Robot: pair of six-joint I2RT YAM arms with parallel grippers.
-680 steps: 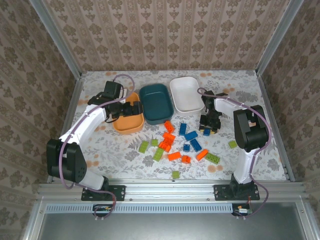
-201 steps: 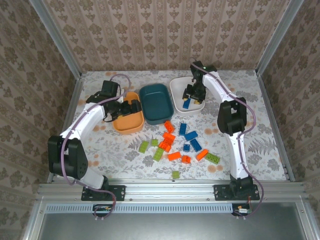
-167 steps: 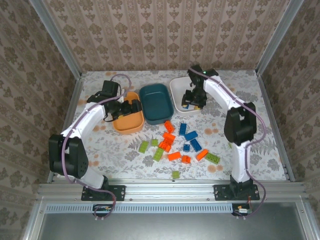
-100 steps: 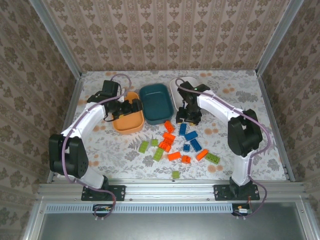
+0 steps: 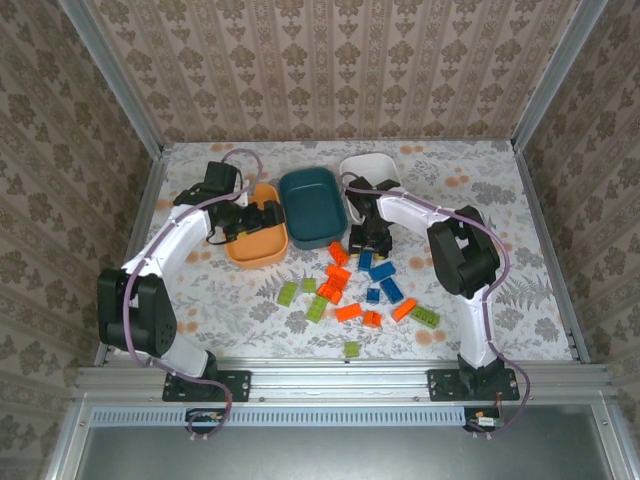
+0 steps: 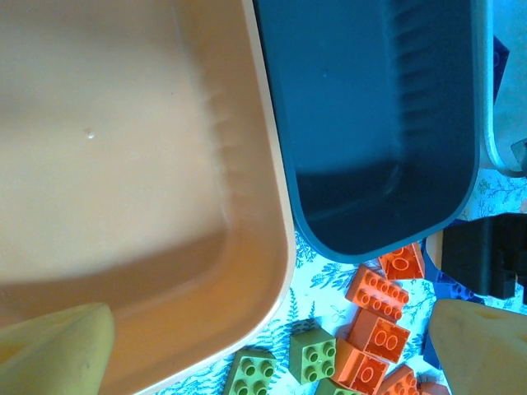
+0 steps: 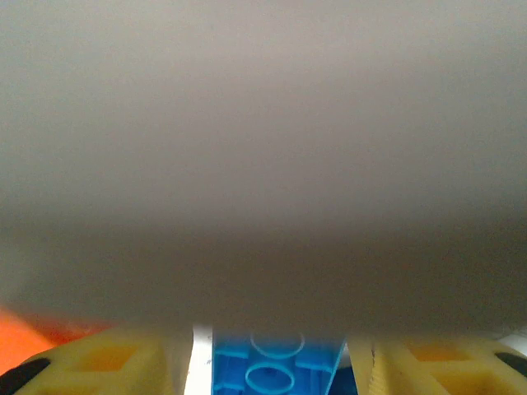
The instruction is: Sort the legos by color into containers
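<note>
**Most legos unsorted, two dishes bare**

Most of the legos (image 5: pixel 345 285) lie loose on the counter (image 5: pixel 500 200), scattered in front of the teal dish (image 5: pixel 312 200), with orange, blue and lime green mixed. By my reckoning you are near the start. The orange dish (image 5: pixel 262 247) sits just left of the teal dish, the white dish (image 5: pixel 372 163) just right of it. Your left end effector (image 5: pixel 262 217) hangs over the orange dish, spread wide and carrying nothing. Your right end effector (image 5: pixel 367 243) is low, to the right-front of the teal dish, among the blue ones.

The left wrist camera shows the orange dish's floor, which the overhead view partly covers. It looks bare, as does the teal dish. The right wrist camera shows a blue brick (image 7: pixel 276 370) between partly closed fingers (image 7: pixel 107 366). They do not grip it yet. The right arm hides much of the white dish's inside.
</note>
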